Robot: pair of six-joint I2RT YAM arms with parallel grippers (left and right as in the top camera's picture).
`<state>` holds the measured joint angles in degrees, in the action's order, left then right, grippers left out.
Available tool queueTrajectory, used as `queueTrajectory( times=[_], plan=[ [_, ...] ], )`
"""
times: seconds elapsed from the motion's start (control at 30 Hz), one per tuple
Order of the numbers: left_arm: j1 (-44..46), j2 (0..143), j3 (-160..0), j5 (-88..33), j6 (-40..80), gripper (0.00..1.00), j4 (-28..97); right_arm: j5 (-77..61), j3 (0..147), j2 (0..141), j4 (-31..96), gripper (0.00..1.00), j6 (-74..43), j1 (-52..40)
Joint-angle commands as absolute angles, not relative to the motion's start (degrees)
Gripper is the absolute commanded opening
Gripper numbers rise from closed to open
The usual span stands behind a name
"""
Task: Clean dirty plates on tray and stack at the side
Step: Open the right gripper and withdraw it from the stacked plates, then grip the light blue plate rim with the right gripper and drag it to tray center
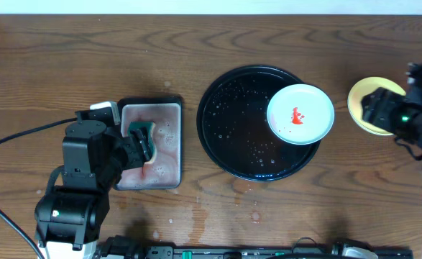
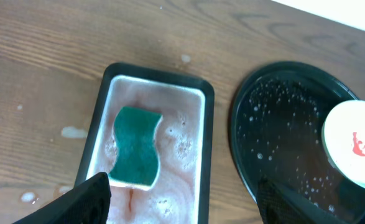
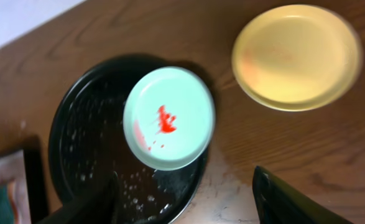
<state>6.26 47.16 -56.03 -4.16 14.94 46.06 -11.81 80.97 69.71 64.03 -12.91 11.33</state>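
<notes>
Jaws apart and empty on both: left gripper [image 2: 182,206] above the green sponge [image 2: 135,147], right gripper [image 3: 185,205] near the yellow plate [image 3: 297,56]. A smeared mint plate [image 3: 170,118] lies in the black tray [image 1: 225,122].

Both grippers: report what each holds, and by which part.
Nothing is held: the left gripper is open near the sponge, the right gripper open, empty.

Dark wooden table [image 1: 52,57], water-spotted, pale wall [image 1: 211,6] behind

Wooden table [image 1: 52,65] with round black tray [image 1: 221,144], yellow plate [image 1: 355,97], small rectangular tray [image 1: 167,122]
</notes>
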Motion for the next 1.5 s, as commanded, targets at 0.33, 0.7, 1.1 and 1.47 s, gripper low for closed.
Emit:
queueTrajectory(
  times=[0.33, 0.7, 1.1, 1.47],
  plan=[
    [6.17, 47.11, -56.16, -3.88, 13.1, 0.75, 47.2, 3.86, 75.09, 88.2, 61.95, 0.63, -19.46, 4.45],
    [6.17, 47.11, -56.16, -3.86, 12.67, 0.75, 47.48, 9.19, 75.09, 96.62, 57.58, 0.65, -19.64, 5.5],
    [6.17, 47.11, -56.16, -3.86, 12.67, 0.75, 47.2, 8.69, 74.67, 96.77, 54.06, 0.59, -16.6, 9.67],
    [6.17, 47.11, -56.16, -3.86, 12.67, 0.75, 47.07, -7.7, 63.24, 96.77, 39.07, 0.56, -15.14, 9.65]
  ],
)
